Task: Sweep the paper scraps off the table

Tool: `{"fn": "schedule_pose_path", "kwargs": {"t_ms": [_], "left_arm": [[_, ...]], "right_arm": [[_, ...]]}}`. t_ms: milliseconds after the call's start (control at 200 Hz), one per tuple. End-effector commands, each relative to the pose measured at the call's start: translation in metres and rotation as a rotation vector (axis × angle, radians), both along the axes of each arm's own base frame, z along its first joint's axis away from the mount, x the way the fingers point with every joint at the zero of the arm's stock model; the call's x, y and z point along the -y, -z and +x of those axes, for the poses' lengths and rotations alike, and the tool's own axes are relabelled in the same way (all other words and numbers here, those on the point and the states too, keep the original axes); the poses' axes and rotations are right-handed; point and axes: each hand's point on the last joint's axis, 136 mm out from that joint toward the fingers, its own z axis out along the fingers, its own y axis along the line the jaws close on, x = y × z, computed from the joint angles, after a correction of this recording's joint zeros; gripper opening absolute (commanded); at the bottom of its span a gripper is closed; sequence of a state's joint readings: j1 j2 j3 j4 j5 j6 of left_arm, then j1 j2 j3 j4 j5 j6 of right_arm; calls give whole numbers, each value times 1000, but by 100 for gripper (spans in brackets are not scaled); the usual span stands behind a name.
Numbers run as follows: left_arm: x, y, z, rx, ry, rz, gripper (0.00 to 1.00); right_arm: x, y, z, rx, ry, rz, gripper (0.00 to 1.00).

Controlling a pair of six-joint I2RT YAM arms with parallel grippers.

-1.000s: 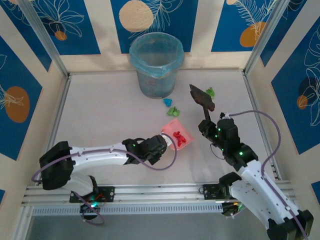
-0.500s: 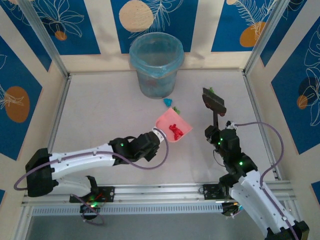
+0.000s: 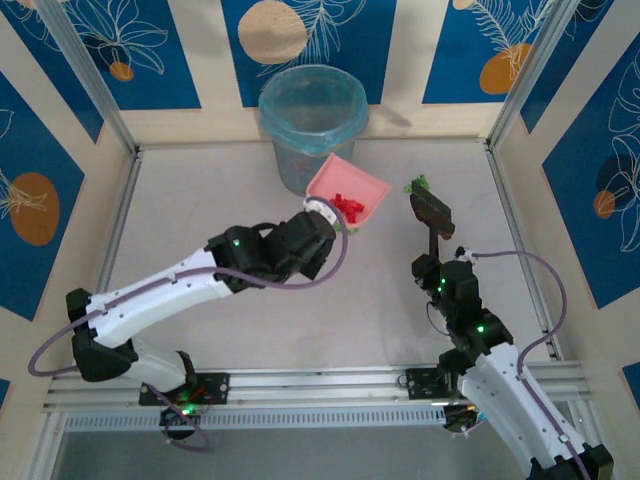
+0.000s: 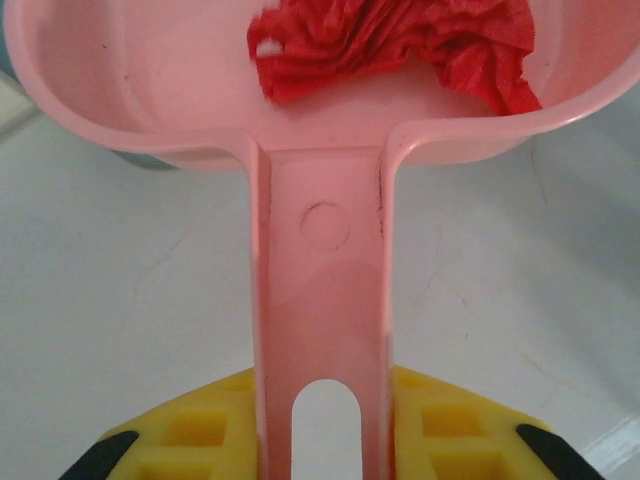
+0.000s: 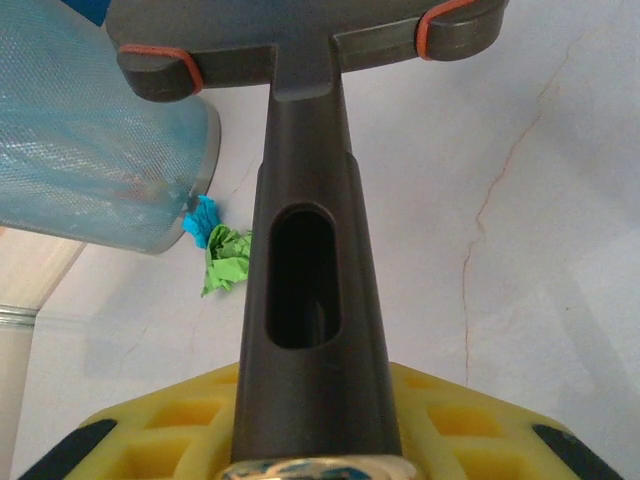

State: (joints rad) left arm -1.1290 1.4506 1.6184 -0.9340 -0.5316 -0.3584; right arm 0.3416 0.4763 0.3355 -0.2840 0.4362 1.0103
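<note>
The left claw (image 3: 320, 214) was clamped narrowly on the flat handle (image 4: 325, 300) of the pink dustpan (image 3: 345, 186), its yellow pads (image 4: 190, 445) pressed to both sides of the handle. The pan reached straight out ahead of this claw, its far rim close against the wall of the translucent blue bin (image 3: 312, 110). Whether pan and bin touched could not be told. In the pan, just beyond the end of the handle, lay the crumpled red paper scraps (image 4: 390, 45). In the left wrist view the pale desk (image 4: 100, 260) spread out below and to both sides of the handle.

The right claw (image 3: 432, 262) was shut tight on the handle of a dark grey brush (image 5: 305, 150), which stood out ahead of it. The brush head (image 3: 431, 207) lay across the far end of the handle. Just past the head, on the far side from this claw, sat a green paper scrap (image 3: 420, 185) on the desk. In the right wrist view, ahead and to the left of the claw, a cyan scrap (image 5: 203, 220) and another green scrap (image 5: 228, 258) lay touching one another on the desk, right at the foot of the bin. The two claws were well apart, the brush head to the right of the pan.
</note>
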Motion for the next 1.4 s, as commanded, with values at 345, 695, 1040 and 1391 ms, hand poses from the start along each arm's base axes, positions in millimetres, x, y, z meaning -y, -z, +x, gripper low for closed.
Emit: {"fn": "schedule_pose_path", "kwargs": {"t_ms": [345,695,1040,1391], "left_arm": [[-17,-66,97,-135,-169,-242,0],[11,-63,184,-349,-135,-580,0],[28,-79,246,-508,-58,-983,0],[45,-129,273,-613,-8,-1393,0]], "right_arm": [[-22,0,17,3,-64,52,0],[-32,-3,19,6,-104,23,0],[-35,-6,21,13,-115,-1,0],[-37,-6,22,5,-123,-50,0]]}}
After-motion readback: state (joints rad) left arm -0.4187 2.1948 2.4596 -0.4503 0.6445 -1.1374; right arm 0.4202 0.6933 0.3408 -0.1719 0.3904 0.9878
